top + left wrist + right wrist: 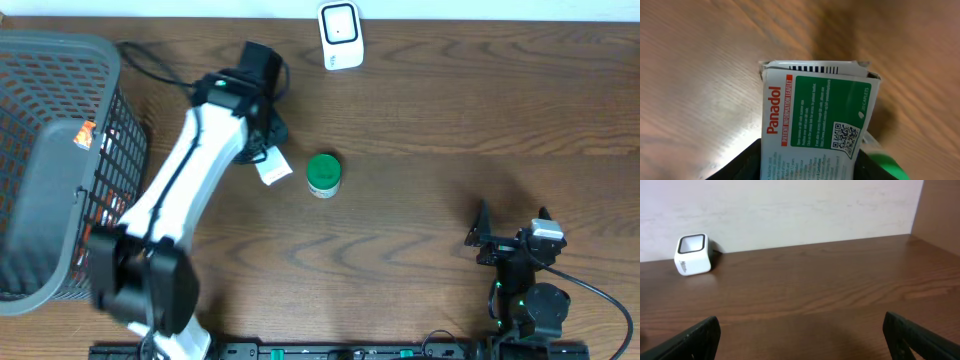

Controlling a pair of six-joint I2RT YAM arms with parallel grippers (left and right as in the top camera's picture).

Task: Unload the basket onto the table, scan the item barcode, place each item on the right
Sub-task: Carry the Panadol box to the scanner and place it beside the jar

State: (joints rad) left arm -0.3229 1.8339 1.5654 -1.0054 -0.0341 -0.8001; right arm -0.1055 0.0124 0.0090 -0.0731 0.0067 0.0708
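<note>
Near the middle of the desk (pixel 450 120), just beside the green-lidded jar (pixel 323 174), the Panadol box (pixel 815 115) is gripped by the left claw (pixel 262 152), a barcode (pixel 815 67) shown on its end flap. The scanner (pixel 340 35) is set well apart at the far edge. The right claw (pixel 801 330) is spread wide, empty.

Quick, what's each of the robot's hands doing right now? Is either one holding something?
Left hand: closed on the Panadol box.
Right hand: open, holding nothing.
</note>
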